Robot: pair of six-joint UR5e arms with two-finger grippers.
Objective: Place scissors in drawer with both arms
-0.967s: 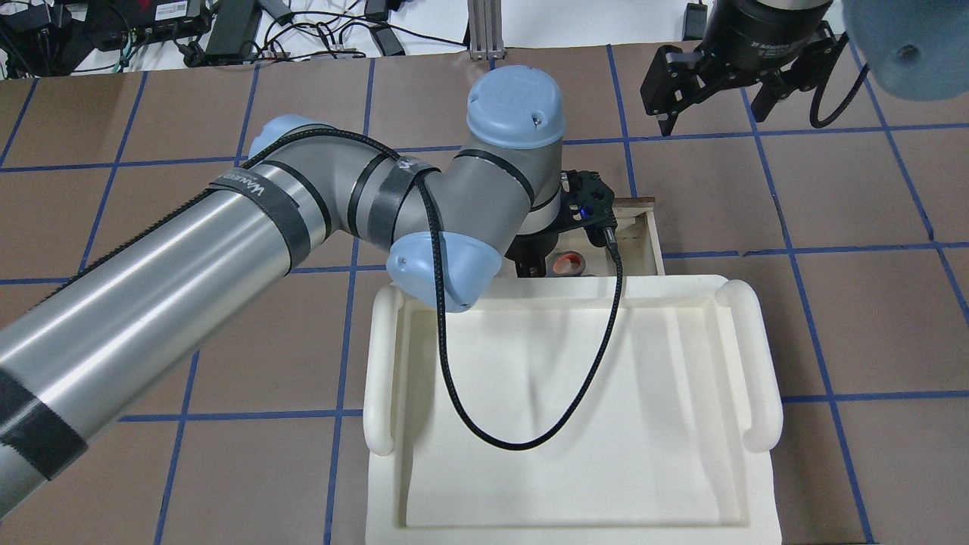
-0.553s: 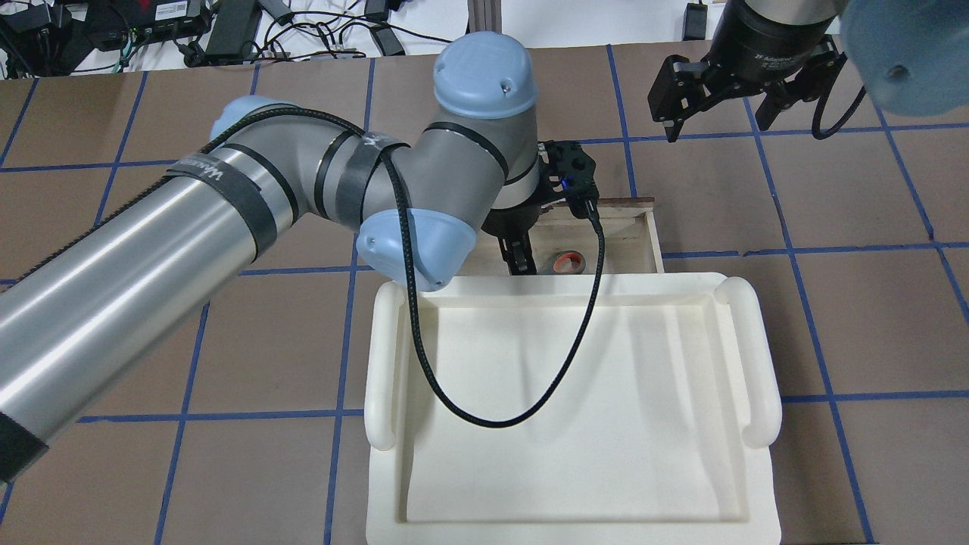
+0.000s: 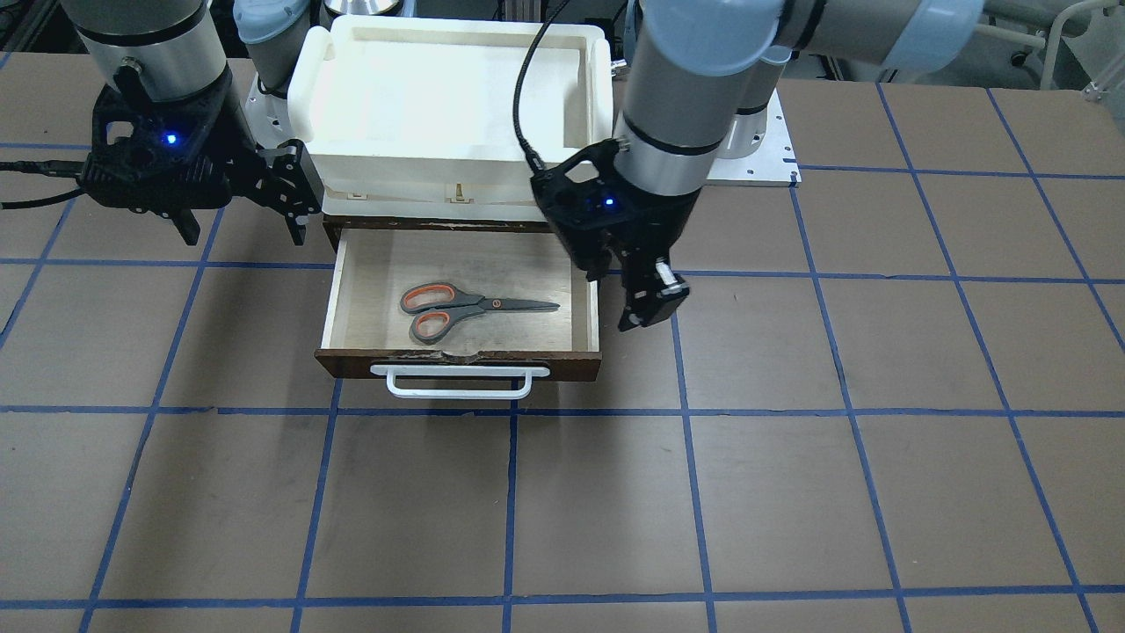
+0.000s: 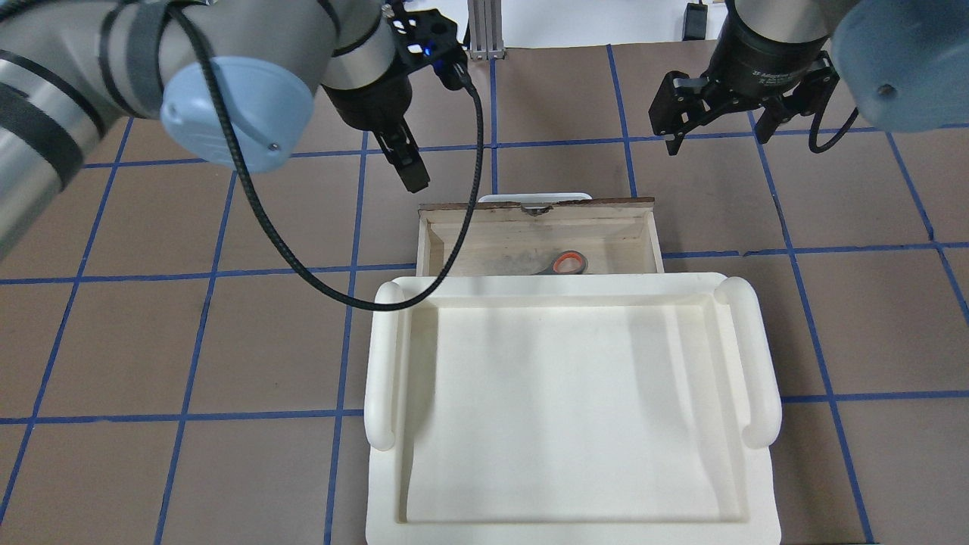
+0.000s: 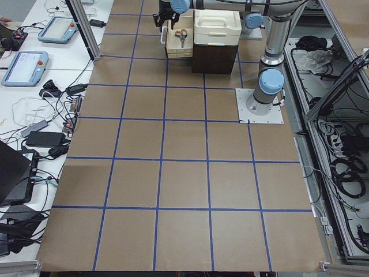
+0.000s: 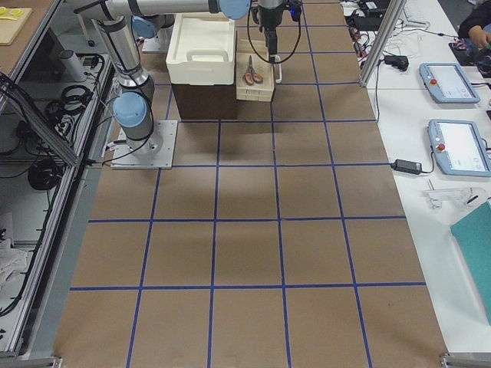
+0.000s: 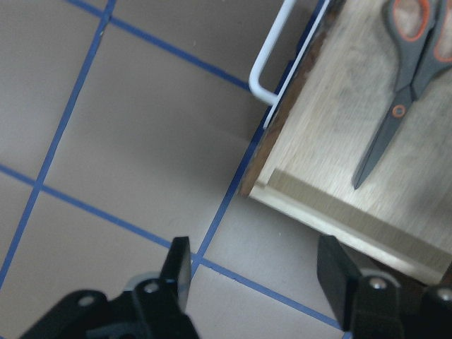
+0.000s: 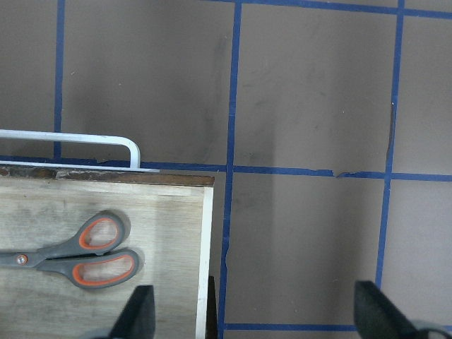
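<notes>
The drawer is standing pulled out toward the operators' side, and the scissors are lying flat on its pale wood floor. Their blades are closed and pointing toward my left side, and the handle loops are lying toward my right. The drawer's front is dark brown, chipped along its top edge, and it is carrying a white bar handle. The scissors are showing dark grey blades and grey loops lined in orange, with a small orange pivot.

Behind the drawer, a white plastic tray with rounded grip bars at both ends is sitting on the dark cabinet. From overhead it is hiding most of the drawer's floor.

I am hovering my left gripper over the table just beside the drawer's left wall, fingers spread and gripping nothing. I am hovering my right gripper beside the drawer's other wall, likewise spread and unladen. A black cable is looping from my left wrist across the drawer's corner and the tray's rim. The table is matte brown, gridded with blue tape.
</notes>
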